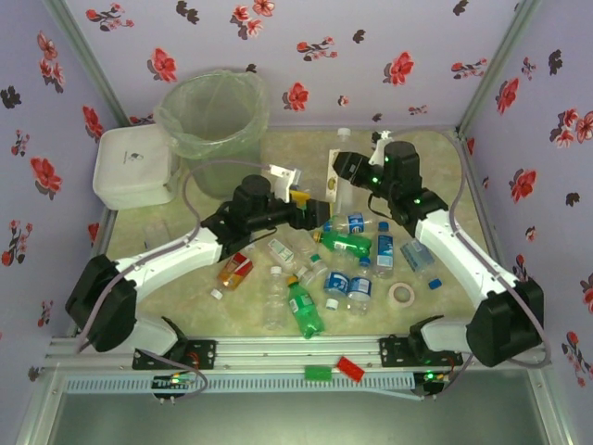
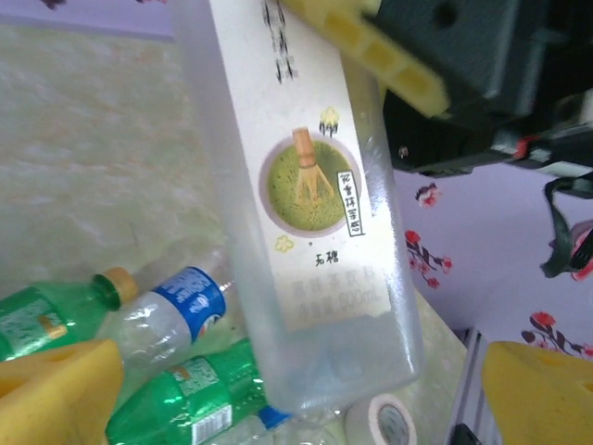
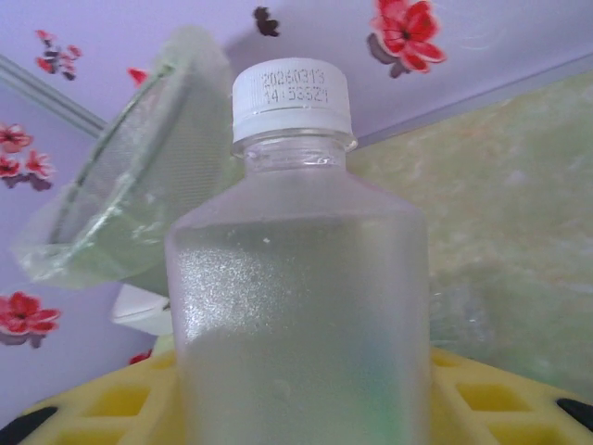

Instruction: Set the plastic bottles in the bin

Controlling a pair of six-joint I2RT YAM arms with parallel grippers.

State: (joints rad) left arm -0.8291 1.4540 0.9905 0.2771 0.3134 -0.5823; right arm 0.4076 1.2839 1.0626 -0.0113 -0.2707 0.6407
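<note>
Top view: right pincer (image 1: 345, 170) pinches a bottle (image 1: 333, 178), roughly upright, cap up; the bin (image 1: 211, 111) stands well apart to its left (far corner).
Left wrist: left pincer (image 2: 296, 399) spread, near that bottle (image 2: 315, 213).
Right wrist: bin (image 3: 130, 204) beyond the cap, leftward.

The pale marbled table (image 1: 445, 167) carries a grey-green bin (image 1: 211, 116) in its far left corner, with a white lidded box (image 1: 134, 167) just beside it. Across the middle lie scattered plastic bottles (image 1: 347, 243), with a tape roll (image 1: 402, 294) and loose caps (image 1: 216, 294) near them.
</note>
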